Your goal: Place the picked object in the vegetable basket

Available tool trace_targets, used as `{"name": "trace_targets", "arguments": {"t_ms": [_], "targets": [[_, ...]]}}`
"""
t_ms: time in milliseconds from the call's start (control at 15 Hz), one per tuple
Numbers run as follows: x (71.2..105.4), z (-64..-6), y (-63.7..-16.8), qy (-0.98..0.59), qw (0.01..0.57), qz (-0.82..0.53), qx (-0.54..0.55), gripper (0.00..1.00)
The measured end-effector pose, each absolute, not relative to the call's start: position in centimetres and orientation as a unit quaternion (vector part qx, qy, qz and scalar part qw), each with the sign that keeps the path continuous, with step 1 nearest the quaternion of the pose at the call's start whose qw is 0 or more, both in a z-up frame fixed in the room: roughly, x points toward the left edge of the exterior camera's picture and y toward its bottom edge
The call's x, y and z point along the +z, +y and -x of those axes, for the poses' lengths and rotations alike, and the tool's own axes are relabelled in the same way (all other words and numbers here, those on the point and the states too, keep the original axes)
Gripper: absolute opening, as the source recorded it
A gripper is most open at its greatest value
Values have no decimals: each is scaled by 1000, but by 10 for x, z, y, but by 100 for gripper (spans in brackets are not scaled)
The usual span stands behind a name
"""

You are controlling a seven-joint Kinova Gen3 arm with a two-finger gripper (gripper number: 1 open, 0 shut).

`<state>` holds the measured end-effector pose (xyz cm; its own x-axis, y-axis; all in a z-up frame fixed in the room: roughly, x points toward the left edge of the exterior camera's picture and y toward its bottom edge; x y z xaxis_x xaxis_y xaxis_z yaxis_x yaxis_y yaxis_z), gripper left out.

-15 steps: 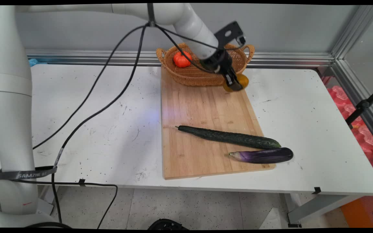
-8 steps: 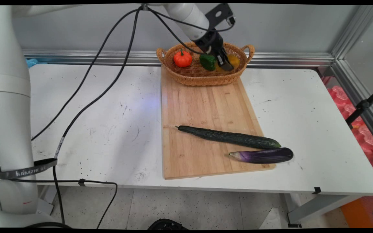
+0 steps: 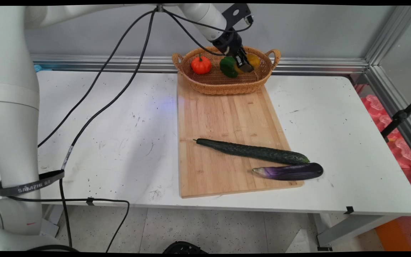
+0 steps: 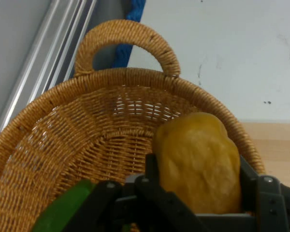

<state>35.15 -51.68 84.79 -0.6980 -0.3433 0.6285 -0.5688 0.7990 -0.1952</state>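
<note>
Landmark: I am taking the wicker basket point(image 3: 223, 84) as my reference; it is sitting at the far end of the wooden cutting board point(image 3: 227, 117), on the white table point(image 3: 120, 117).

Count in the basket: three things are lying inside or over it — one small orange pumpkin point(image 3: 201, 65) toward its left handle, one green pepper point(image 3: 228, 67) near its middle, and one yellow pepper point(image 3: 252, 61) toward its right handle.

Count away from the basket: two long vegetables are lying at the board's near end, well apart from the basket — one dark green cucumber point(image 3: 252, 151), and one purple eggplant point(image 3: 290, 171) just in front of it, its right end reaching past the board's edge.

My gripper: my gripper point(image 3: 244, 64) is pinching the yellow pepper point(image 4: 199, 162) between its two fingers, one finger point(image 4: 152, 186) pressing against each side of it.

Yellow pepper's place: I am holding it over the right half of the basket, inside the rim point(image 4: 111, 77), with the green pepper point(image 4: 63, 210) just beside it. Whether it is touching the basket floor I cannot tell.

My arm: I am reaching in from the upper left, my wrist slanting down and to the right toward the basket's middle, with black cables point(image 3: 112, 92) hanging from me across the table's left side.
</note>
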Motion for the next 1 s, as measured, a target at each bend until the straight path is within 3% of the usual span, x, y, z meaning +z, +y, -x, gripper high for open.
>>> {"name": "trace_targets", "arguments": {"t_ms": [1000], "targets": [[800,-346,-548,-887,315,-271,202,0]]}}
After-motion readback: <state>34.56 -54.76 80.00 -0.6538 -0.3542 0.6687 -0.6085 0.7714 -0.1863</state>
